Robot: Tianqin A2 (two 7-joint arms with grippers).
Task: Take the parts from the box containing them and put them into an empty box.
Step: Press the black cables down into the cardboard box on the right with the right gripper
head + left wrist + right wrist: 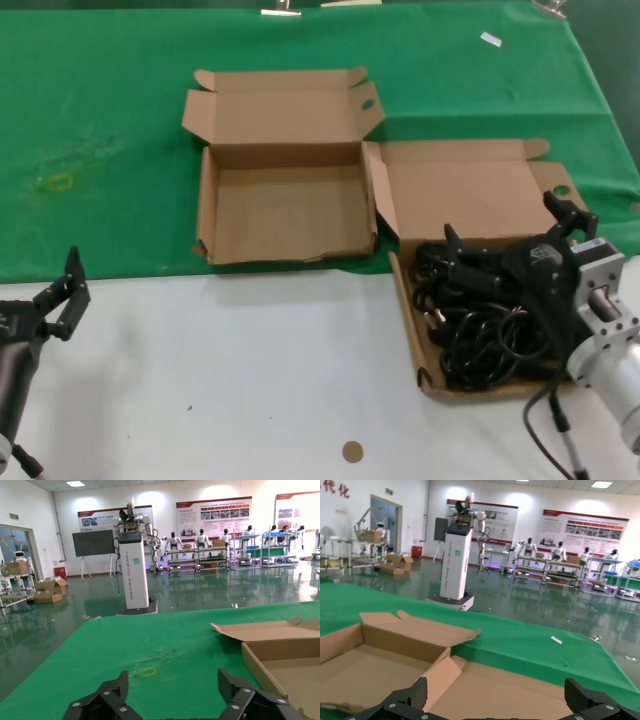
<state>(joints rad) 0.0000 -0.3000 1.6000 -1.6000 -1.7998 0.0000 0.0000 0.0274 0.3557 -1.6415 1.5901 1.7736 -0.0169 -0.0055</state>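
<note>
The box containing the parts [404,300] lies at the right, lid open behind it, with several black coiled power cords [480,335] tangled inside. My right gripper [505,228] hovers open just above the cords and holds nothing. In the right wrist view the right gripper [496,696] points at this box's open lid [520,687]. The empty box [285,210] lies open to the left of it and also shows in the right wrist view [365,660]. My left gripper [62,298] is parked open and empty at the near left. In the left wrist view it [172,686] faces green cloth.
Green cloth [100,120] covers the far half of the table, with a white surface [250,370] nearer me. A small brown disc [352,451] lies near the front edge. A yellow mark [60,181] and a white tag [490,39] lie on the cloth.
</note>
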